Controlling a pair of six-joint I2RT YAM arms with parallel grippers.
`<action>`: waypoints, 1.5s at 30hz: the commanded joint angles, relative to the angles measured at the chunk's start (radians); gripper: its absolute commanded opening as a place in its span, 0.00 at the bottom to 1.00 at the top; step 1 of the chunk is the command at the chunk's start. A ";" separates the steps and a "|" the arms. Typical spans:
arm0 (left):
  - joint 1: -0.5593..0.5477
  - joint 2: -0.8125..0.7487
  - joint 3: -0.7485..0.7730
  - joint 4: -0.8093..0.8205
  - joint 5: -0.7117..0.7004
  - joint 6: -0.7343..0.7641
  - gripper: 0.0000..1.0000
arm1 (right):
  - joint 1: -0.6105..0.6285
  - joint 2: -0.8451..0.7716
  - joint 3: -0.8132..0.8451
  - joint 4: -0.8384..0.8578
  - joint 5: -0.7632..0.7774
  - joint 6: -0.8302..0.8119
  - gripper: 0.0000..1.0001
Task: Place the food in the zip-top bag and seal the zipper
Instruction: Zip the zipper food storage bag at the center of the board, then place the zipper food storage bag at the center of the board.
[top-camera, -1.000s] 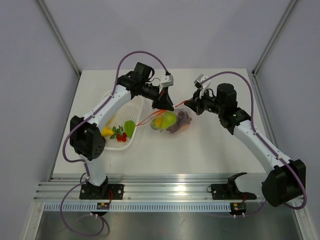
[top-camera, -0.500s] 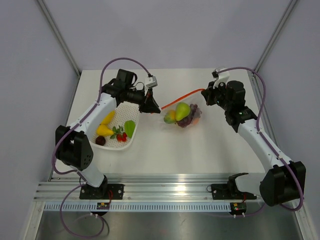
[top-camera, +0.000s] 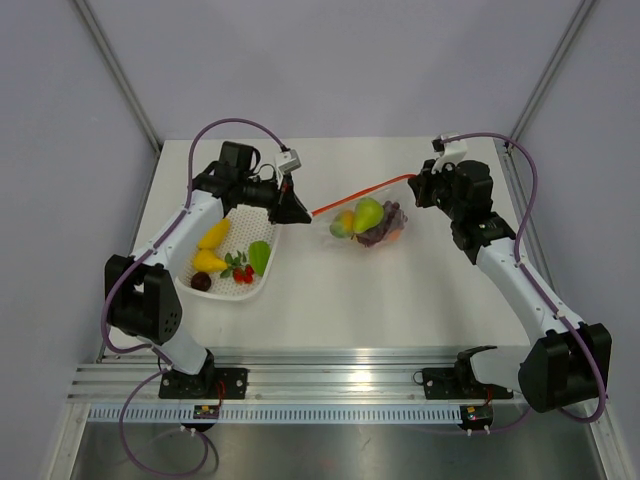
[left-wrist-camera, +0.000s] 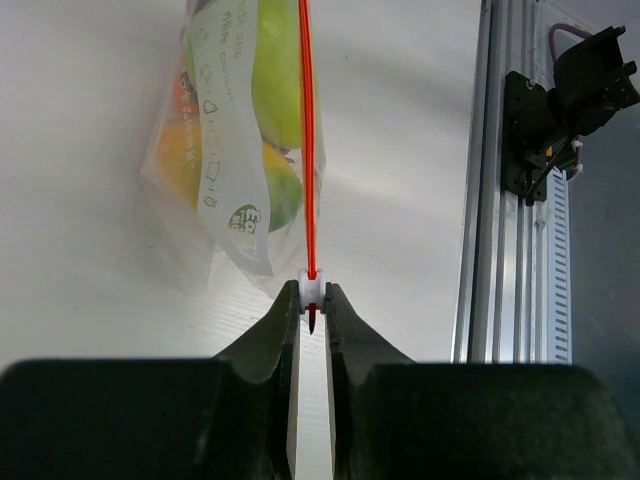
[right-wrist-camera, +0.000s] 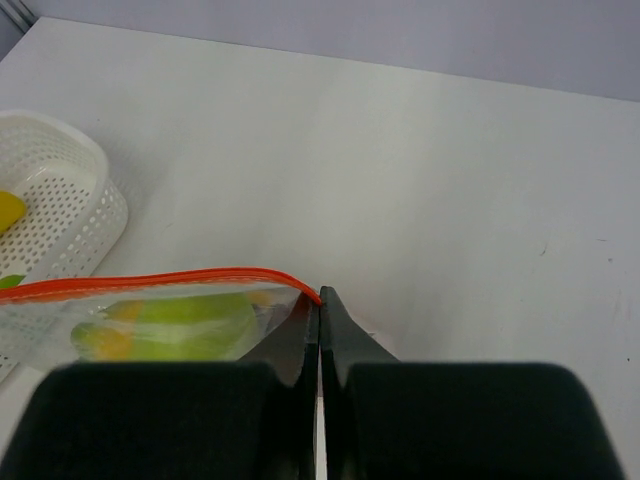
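Note:
The clear zip-top bag (top-camera: 366, 224) hangs between my two grippers above the table, holding a green pear, an orange fruit and purple grapes. Its red-orange zipper (top-camera: 360, 192) is stretched taut and straight. My left gripper (top-camera: 299, 213) is shut on the white slider tab (left-wrist-camera: 312, 290) at the zipper's left end. My right gripper (top-camera: 417, 189) is shut on the bag's right corner, where the zipper (right-wrist-camera: 150, 281) ends at the fingertips. The bag (left-wrist-camera: 240, 130) with the fruit shows in the left wrist view, and also in the right wrist view (right-wrist-camera: 170, 325).
A white perforated basket (top-camera: 262, 275) stands at the left under my left arm, holding a yellow fruit (top-camera: 212, 236), a green leaf, red berries and a dark fruit. It also shows in the right wrist view (right-wrist-camera: 60, 215). The aluminium rail (top-camera: 340, 380) runs along the near edge.
Both grippers have pulled apart, the left one moving left and the right one up and right. The zipper has gone from slack to taut and the bag has lifted and shifted right.

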 joint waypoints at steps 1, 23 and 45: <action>0.022 -0.046 -0.004 0.043 -0.011 -0.065 0.00 | -0.035 -0.029 0.061 0.104 0.094 -0.006 0.00; 0.001 0.398 0.642 0.220 -0.229 -0.427 0.32 | -0.093 0.275 0.288 0.290 0.069 -0.063 0.08; -0.004 -0.302 -0.134 0.128 -0.708 -0.601 0.99 | -0.093 -0.043 0.120 -0.562 0.409 0.391 1.00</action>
